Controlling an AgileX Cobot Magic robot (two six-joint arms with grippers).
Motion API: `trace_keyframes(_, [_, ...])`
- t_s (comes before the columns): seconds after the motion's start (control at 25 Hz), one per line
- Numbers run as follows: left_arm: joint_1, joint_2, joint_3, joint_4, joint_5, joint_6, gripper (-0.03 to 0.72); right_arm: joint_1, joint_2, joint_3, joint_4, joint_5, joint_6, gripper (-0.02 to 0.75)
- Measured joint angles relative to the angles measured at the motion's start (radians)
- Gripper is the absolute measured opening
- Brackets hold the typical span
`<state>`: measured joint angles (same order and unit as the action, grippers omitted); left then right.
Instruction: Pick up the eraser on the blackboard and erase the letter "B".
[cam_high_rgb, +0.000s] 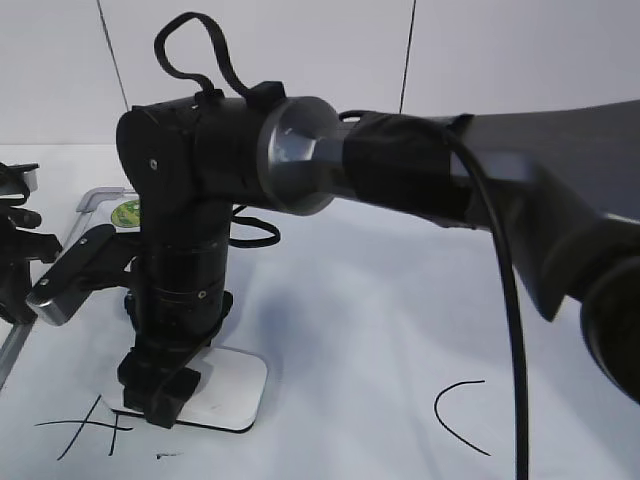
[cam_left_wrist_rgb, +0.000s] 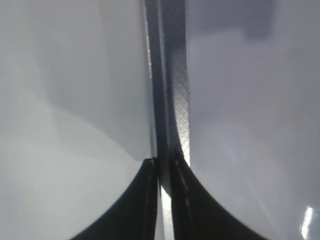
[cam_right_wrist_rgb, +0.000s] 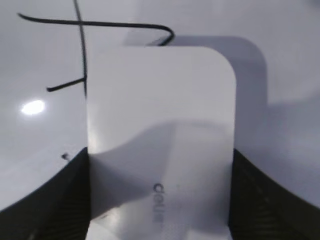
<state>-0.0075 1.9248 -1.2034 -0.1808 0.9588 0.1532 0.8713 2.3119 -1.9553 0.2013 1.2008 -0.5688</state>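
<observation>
Right wrist view showed the eraser (cam_right_wrist_rgb: 160, 140), grey print seemingly "deli", clamped between the right gripper (cam_right_wrist_rgb: 160, 200) fingers, flat on the blackboard (cam_right_wrist_rgb: 280, 60) over black strokes. Left gripper (cam_left_wrist_rgb: 161, 200) pinched the board's metal frame (cam_left_wrist_rgb: 172, 85), nearly closed.

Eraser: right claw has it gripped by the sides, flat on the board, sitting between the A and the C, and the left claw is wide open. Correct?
One error: the left claw is not wide open. The left wrist view shows its fingers closed together over the blackboard frame. The rest holds: the right claw grips the eraser by its sides, flat on the board, between the A and the C.
</observation>
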Motion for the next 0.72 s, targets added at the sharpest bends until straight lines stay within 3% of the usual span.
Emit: trace_keyframes(0.72, [0.000, 0.000, 0.000, 0.000, -0.001, 0.000, 0.045, 0.007, -0.094, 0.191, 0.060, -0.031, -0.005, 0.505])
